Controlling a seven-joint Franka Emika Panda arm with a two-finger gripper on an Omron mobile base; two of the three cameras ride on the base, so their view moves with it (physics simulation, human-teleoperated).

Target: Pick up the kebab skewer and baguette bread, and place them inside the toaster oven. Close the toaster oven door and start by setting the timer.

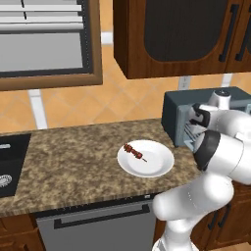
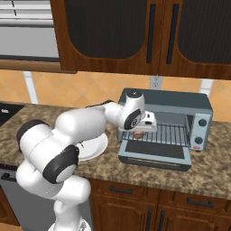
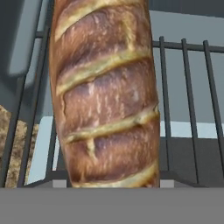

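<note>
The baguette bread (image 3: 105,96) is a golden-brown loaf with darker crust and 4 pale slash marks across it. In the hand view it runs lengthwise up the middle, directly over the dark bars of the wire rack (image 3: 188,105). From the right base view a small brown piece of it (image 2: 137,134) shows just under the gripper (image 2: 143,126), at the left end of the rack in the toaster oven (image 2: 189,108). The fingertips are hidden behind the loaf, so I cannot tell whether the claw is clamped on the bread or spread apart.

The toaster oven door (image 2: 155,155) is folded down flat toward the counter edge, its dark glass facing up, leaving the mouth of the oven open. The rack bars to the right of the loaf are bare, so most of the rack width on that side is free. The left oven wall stands close beside the bread.

The kebab skewer (image 1: 135,152), a thin stick with small dark red chunks, lies on the white plate (image 1: 157,166) left of the oven, toward the plate's left side. The plate sits on the granite counter (image 1: 73,162) near its front edge, just beside the oven. A dark sink (image 1: 10,162) sits far left, well apart from the plate.
</note>
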